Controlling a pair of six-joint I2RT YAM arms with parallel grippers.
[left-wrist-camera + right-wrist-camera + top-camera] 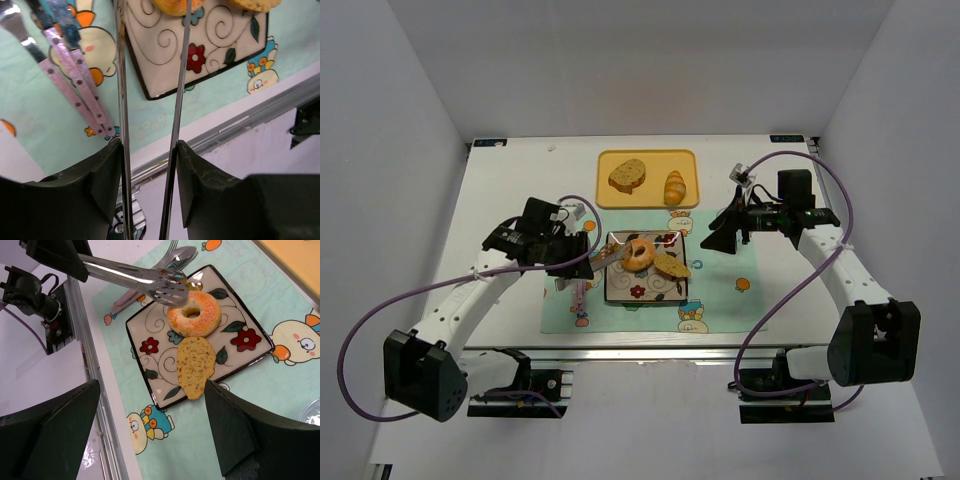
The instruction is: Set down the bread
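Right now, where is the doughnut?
In the top view, the doughnut sits centrally on the flowered plate, a flat bread slice to its right and the tongs at its left edge.

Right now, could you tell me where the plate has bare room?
Free: the strip along the near rim of the plate, bordered by the doughnut and the flat slice. Crowded: the far half, with the tongs at the doughnut.

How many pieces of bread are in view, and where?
4. A ring bun, by the tongs' tips, and a flat slice lie on the patterned plate; a toast slice and a croissant sit on the yellow tray. Nothing appears hidden.
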